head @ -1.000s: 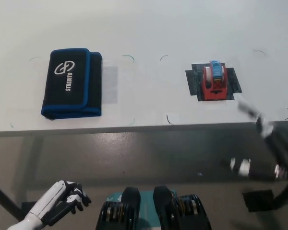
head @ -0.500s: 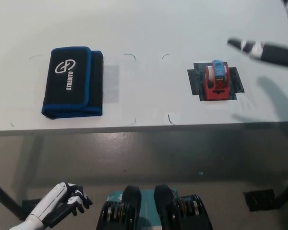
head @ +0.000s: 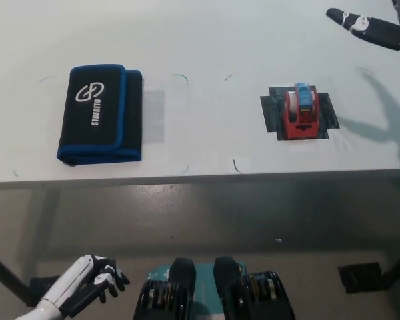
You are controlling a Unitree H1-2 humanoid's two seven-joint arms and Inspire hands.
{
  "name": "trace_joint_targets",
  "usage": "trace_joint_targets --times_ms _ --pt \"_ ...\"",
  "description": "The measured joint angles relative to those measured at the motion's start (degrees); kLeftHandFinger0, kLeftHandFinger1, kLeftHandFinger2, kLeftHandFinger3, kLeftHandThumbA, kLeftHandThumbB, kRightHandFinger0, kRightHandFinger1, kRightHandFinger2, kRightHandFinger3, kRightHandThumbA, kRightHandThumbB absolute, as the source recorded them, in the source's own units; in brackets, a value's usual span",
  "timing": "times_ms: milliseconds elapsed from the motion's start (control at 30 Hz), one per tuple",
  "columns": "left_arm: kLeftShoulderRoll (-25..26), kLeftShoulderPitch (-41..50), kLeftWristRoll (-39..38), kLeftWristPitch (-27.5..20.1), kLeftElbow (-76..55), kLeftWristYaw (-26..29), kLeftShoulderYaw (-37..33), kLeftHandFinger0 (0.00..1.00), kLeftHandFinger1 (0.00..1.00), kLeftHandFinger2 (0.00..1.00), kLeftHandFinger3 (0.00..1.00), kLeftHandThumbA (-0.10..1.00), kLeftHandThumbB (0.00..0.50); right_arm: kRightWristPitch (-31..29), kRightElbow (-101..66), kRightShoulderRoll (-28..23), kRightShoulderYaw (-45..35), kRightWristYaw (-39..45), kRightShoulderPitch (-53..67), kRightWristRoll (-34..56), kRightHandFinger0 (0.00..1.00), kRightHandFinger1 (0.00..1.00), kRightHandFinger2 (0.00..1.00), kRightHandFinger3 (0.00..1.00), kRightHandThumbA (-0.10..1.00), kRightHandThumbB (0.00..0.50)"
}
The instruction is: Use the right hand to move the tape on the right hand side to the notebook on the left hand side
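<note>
A red tape dispenser point(head: 300, 111) with a blue and white roll sits on a black mat point(head: 325, 113) on the right of the white table. A black notebook point(head: 99, 114) with blue edging and a white logo lies on the table's left. My black right hand point(head: 373, 29) hovers high at the upper right, beyond and to the right of the tape, fingers apart and holding nothing. My white left hand point(head: 87, 283) rests below the table's front edge at the lower left, fingers loosely curled and empty.
The white table point(head: 207, 47) ends at a front edge point(head: 200, 179) running across the picture. Small dark corner marks are drawn between the notebook and the tape. The right arm's shadow falls on the table right of the mat.
My right hand has risen from below the table's front edge at the right up over the table to the upper right corner. The tape, notebook and left hand have not moved.
</note>
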Motion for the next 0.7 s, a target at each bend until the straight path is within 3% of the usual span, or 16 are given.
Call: trace_joint_targets --times_ms 67,100,267,367,433,467,533,600,667,700 --pt "0.0 0.1 0.0 0.0 0.0 0.0 0.0 0.39 0.41 0.52 0.64 0.87 0.137 0.0 2.8 0.4 -0.8 0.1 -0.5 1.1 1.0 1.0 1.0 1.0 1.0 0.362" --pt "0.0 0.1 0.0 0.0 0.0 0.0 0.0 0.4 0.42 0.52 0.64 0.87 0.138 0.0 4.3 0.7 -1.4 0.3 -0.8 1.9 1.0 1.0 1.0 1.0 1.0 0.326" --pt "0.0 0.2 0.1 0.0 0.0 0.0 0.0 0.4 0.42 0.51 0.64 0.85 0.117 -0.9 11.2 2.1 -3.5 0.9 -1.7 5.1 1.0 1.0 1.0 1.0 1.0 0.333" --pt "0.0 0.2 0.1 0.0 0.0 0.0 0.0 0.4 0.42 0.51 0.63 0.83 0.112 -1.8 14.8 2.6 -4.0 1.2 -1.7 6.1 1.0 1.0 1.0 1.0 1.0 0.239" --pt "-0.1 0.3 0.1 -0.1 0.0 0.0 0.0 0.4 0.41 0.5 0.63 0.82 0.109 -2.3 17.6 2.9 -4.0 1.1 -1.6 6.5 1.0 1.0 1.0 1.0 1.0 0.262" --pt "-0.2 0.3 0.1 -0.1 0.0 0.0 0.1 0.41 0.41 0.5 0.63 0.84 0.107 -2.6 18.6 3.0 -4.0 1.1 -1.5 6.6 1.0 1.0 1.0 1.0 1.0 0.302" --pt "-0.2 0.4 0.1 -0.2 0.0 0.0 0.2 0.41 0.41 0.49 0.62 0.84 0.113 -3.5 21.8 3.4 -4.0 1.1 -1.6 6.9 1.0 1.0 1.0 1.0 1.0 0.316" --pt "-0.2 0.5 0.2 -0.2 -0.1 0.0 0.5 0.4 0.4 0.48 0.61 0.83 0.097 -4.2 24.7 3.8 -4.0 1.1 -1.6 7.1 1.0 1.0 1.0 1.0 1.0 0.3" --pt "-0.2 0.7 0.2 -0.3 -0.1 0.0 0.8 0.38 0.39 0.47 0.59 0.84 0.09 -5.8 28.7 4.5 -4.1 1.2 -1.6 7.7 1.0 1.0 1.0 1.0 1.0 0.313" --pt "-0.2 0.7 0.2 -0.4 -0.1 0.0 0.9 0.39 0.4 0.48 0.59 0.86 0.092 -6.5 30.6 4.8 -4.5 1.3 -1.7 8.0 1.0 1.0 1.0 1.0 1.0 0.343"
